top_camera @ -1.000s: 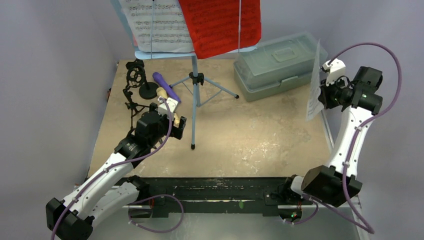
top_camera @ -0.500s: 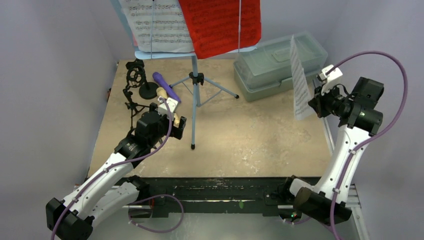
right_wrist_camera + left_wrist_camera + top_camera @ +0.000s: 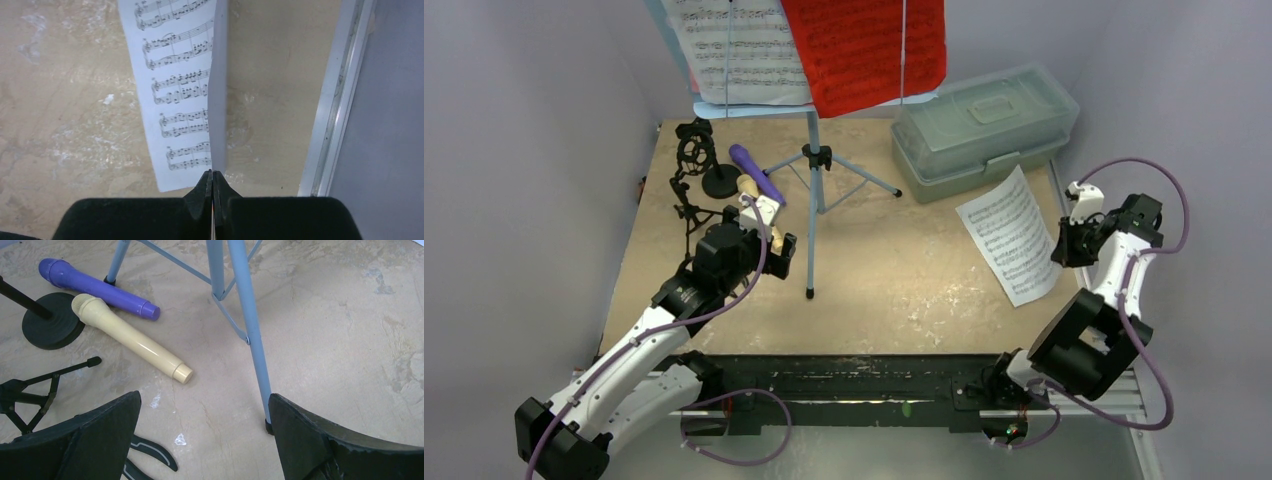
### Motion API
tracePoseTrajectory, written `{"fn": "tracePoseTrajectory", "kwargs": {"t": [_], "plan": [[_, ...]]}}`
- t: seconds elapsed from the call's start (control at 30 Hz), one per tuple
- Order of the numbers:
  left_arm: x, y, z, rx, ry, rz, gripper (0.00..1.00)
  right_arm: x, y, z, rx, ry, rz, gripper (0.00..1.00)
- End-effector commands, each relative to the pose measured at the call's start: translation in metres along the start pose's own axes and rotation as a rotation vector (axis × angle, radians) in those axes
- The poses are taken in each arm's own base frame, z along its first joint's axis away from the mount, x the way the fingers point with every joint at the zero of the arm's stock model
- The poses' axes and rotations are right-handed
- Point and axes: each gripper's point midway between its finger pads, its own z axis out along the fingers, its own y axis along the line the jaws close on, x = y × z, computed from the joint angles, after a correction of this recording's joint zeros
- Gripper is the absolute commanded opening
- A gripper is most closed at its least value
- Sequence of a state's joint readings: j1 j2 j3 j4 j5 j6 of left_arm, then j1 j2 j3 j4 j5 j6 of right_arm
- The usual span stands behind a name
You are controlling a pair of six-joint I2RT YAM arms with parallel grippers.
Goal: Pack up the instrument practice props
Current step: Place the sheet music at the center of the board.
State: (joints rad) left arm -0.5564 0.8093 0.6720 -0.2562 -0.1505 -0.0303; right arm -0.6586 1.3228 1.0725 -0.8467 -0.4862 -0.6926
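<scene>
The right tool (image 3: 212, 174) has swung down, laying the white sheet-music page (image 3: 1009, 235) ahead of it on the bench (image 3: 894, 285), one edge still pinched. It should let go only once the page is flat. The left tool (image 3: 204, 410) gapes empty.

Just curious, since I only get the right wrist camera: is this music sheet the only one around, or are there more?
Observer: More. Besides your held sheet, a white page and a red page stand on a blue music rack at the back.
Visitor: And the other arm?
Observer: The left fingers are wide open, holding nothing, above the table.
Visitor: Anything below them?
Observer: A tan microphone and a purple microphone lie there beside a black round base.
</scene>
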Motion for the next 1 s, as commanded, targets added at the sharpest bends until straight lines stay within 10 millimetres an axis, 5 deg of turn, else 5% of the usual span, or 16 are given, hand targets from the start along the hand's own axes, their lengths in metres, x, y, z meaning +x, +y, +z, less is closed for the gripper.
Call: {"fn": "tracePoseTrajectory", "kwargs": {"t": [0.0,0.37,0.57,0.67,0.83,0.97], "plan": [[-0.012,0.001,-0.002,0.005,-0.042,-0.007,0.99,0.001,-0.027,0.013,0.055,0.001,-0.021,0.0],[-0.011,0.001,-0.001,0.005,-0.035,-0.006,0.99,0.017,-0.03,0.035,0.034,0.026,-0.014,0.03],[-0.01,0.001,-0.001,0.002,-0.034,-0.006,0.99,0.012,-0.031,0.036,0.003,0.034,-0.035,0.33],[-0.01,0.001,-0.001,0.002,-0.034,-0.006,0.99,-0.004,-0.034,0.021,0.009,0.013,-0.086,0.56],[-0.011,0.001,-0.001,0.0,-0.036,-0.006,0.99,-0.049,-0.018,-0.021,-0.024,-0.107,-0.206,0.66],[-0.011,0.002,-0.002,-0.001,-0.036,-0.007,0.99,-0.09,0.018,-0.06,-0.127,-0.271,-0.32,0.73]]}}
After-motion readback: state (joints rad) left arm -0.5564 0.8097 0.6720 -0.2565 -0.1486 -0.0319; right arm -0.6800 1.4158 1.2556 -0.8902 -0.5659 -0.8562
